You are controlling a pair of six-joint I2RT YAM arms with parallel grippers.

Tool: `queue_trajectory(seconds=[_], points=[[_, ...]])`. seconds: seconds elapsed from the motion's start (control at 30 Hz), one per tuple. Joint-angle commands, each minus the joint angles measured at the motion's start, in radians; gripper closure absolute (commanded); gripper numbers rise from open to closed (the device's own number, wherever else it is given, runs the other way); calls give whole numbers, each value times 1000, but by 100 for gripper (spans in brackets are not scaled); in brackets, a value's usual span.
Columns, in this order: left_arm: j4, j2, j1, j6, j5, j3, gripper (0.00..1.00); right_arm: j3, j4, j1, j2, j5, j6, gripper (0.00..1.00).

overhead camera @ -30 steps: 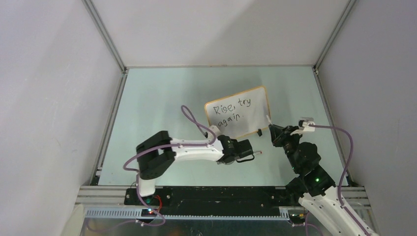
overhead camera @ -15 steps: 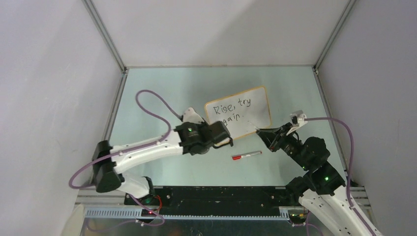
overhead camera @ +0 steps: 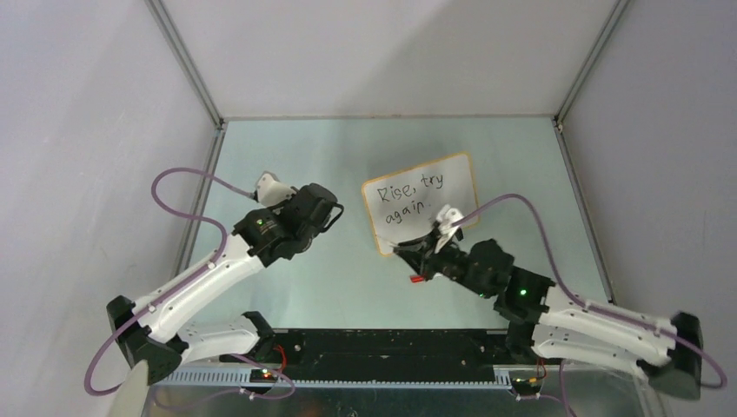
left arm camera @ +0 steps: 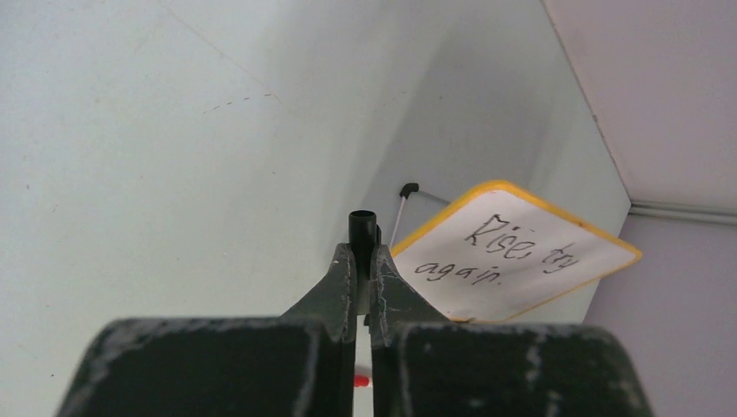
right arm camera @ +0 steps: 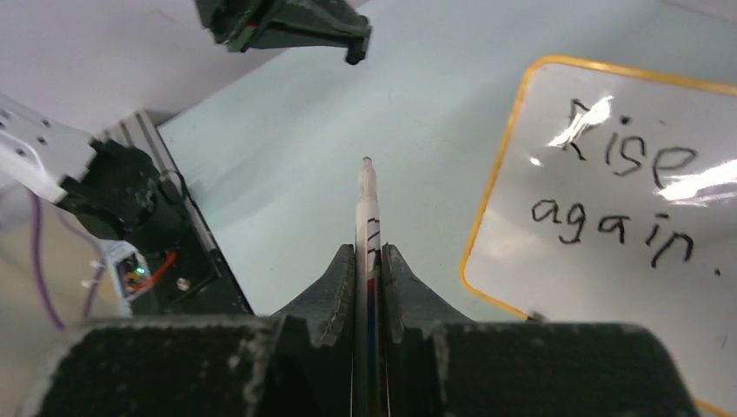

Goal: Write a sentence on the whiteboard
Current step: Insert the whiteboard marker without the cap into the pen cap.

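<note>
I count one whiteboard [overhead camera: 448,184], and one sentence [overhead camera: 408,198] is on it: three words in two lines. There are two markers [right arm camera: 368,217] and one black cap [left arm camera: 362,228]. There are two tools, the left tool [left arm camera: 363,261] and the right tool [right arm camera: 368,257].

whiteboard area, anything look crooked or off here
The whiteboard lies askew, its edges turned against those of the table. The marker in the right tool is uncapped, tip bare; what looks like its black cap is pinched in the left tool, apart from it. The writing looks clean.
</note>
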Motion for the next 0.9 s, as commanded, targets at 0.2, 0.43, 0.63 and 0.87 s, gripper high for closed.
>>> queue_trajectory(seconds=[0.2, 0.43, 0.63, 0.87], points=[[107, -100, 57, 13, 126, -87, 100, 108, 347, 294, 288, 412, -358, 100], [161, -136, 70, 13, 215, -116, 100, 143, 380, 294, 353, 393, -383, 100], [182, -159, 74, 12, 250, -123, 100, 162, 384, 293, 386, 387, -381, 100], [210, -182, 82, 5, 289, -150, 100, 175, 372, 293, 403, 383, -377, 100]])
